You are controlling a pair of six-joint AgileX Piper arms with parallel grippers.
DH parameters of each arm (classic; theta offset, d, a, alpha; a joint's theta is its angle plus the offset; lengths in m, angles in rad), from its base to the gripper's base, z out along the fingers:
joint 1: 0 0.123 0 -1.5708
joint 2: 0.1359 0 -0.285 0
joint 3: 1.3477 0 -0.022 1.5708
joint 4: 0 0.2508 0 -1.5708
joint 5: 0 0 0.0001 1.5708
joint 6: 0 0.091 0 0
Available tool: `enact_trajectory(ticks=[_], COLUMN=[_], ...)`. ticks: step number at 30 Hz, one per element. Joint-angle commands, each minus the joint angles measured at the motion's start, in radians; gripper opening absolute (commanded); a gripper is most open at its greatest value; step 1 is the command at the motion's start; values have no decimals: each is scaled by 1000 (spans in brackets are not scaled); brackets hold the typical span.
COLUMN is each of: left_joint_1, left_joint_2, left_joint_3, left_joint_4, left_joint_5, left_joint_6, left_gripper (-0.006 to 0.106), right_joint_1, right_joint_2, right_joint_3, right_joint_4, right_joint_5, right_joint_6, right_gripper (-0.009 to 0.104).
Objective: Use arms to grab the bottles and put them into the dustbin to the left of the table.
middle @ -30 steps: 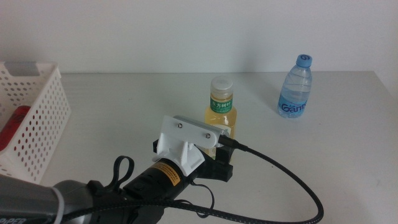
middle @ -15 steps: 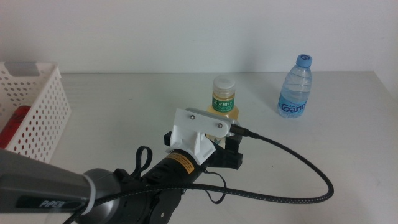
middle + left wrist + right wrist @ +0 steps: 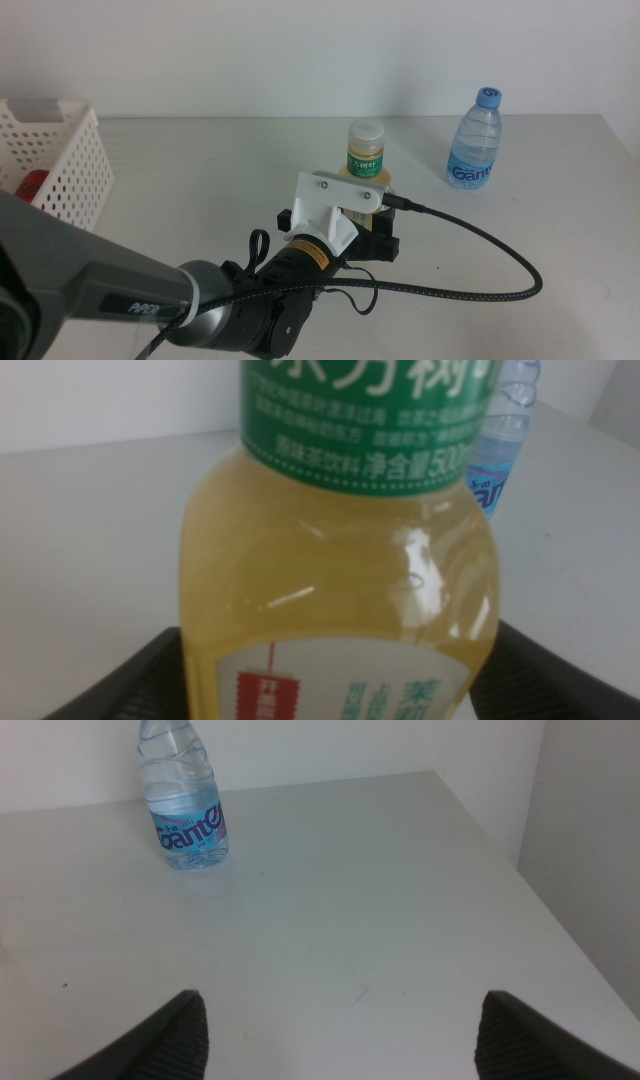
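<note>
The yellow tea bottle (image 3: pixel 366 150) with white cap and green label stands upright mid-table. My left gripper (image 3: pixel 350 225) has come in from the front left and is open, with one dark jaw on each side of the bottle's lower body. In the left wrist view the tea bottle (image 3: pixel 340 540) fills the frame between the jaws of the left gripper (image 3: pixel 340 685). The clear blue-capped water bottle (image 3: pixel 474 140) stands at the back right and shows in the right wrist view (image 3: pixel 185 805). My right gripper (image 3: pixel 340 1030) is open and empty over the table's right part. The red can (image 3: pixel 30 185) lies in the white dustbin (image 3: pixel 70 160).
The grey-white table (image 3: pixel 200 150) ends at a right edge (image 3: pixel 540 910) near the water bottle. A black cable (image 3: pixel 500 300) trails from the left wrist across the front of the table. The white wall stands behind the table.
My left arm has moved forward and to the right, bringing its gripper from in front of the tea bottle to around its lower body. The tea bottle has been pushed slightly back and to the right; the water bottle has not moved.
</note>
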Motion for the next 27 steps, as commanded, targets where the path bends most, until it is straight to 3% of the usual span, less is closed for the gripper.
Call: enact_trajectory(ticks=[1, 8, 13, 27], left_joint_1=[9, 89, 132, 132], left_joint_2=[-37, -37, -36, 51], left_joint_3=[-38, -69, -69, -117], left_joint_4=[32, 207, 297, 337], left_joint_5=[-48, 22, 2, -122], left_joint_6=[-7, -40, -160, -186], left_gripper=[94, 94, 94, 93], right_joint_1=[-1, -1, -1, -1], right_joint_2=[-21, -21, -21, -21], right_joint_3=[-10, -10, -10, -10], right_joint_4=[-12, -12, -12, -12], right_joint_5=[-77, -77, -77, -77], right_joint_6=[-5, -5, -5, -5], right_gripper=[93, 93, 93, 93])
